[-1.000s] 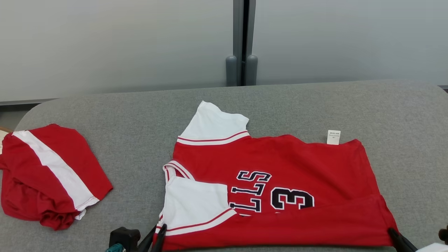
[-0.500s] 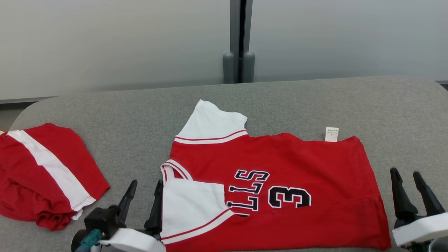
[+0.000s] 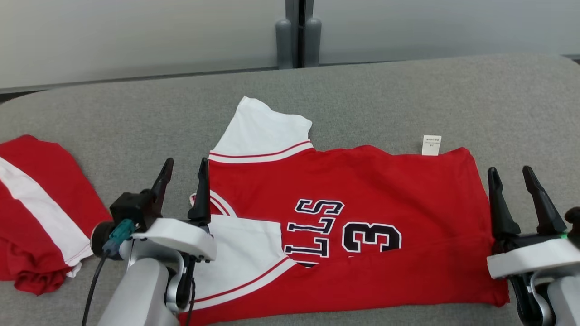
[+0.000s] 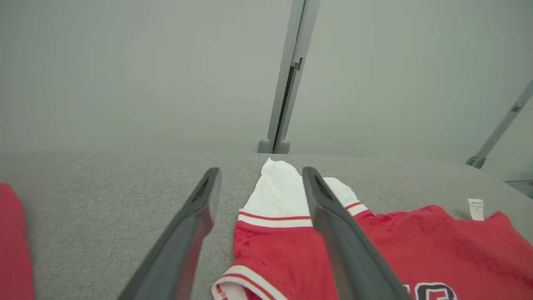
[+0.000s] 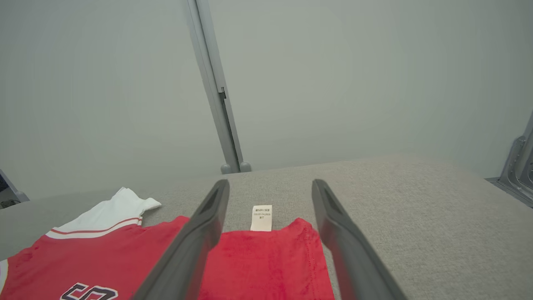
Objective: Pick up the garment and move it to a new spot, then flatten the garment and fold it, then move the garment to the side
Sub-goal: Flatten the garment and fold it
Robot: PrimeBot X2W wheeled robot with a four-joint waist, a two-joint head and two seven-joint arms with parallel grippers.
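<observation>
The red jersey [image 3: 385,190] lies spread in the middle of the grey worktop [image 3: 136,113], and its near edge is folded up over the number. The left gripper [image 3: 186,162] is at the collar end and the right gripper [image 3: 510,170] at the hem end. Both have their jaws spread and hold nothing. A second red garment [image 3: 54,176] lies crumpled at the far left.

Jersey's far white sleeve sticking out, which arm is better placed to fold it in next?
Probably the left. The open left claw hovers at the neck end of the jersey, that white sleeve just ahead of it; the right claw sits far off at the hem end.
</observation>
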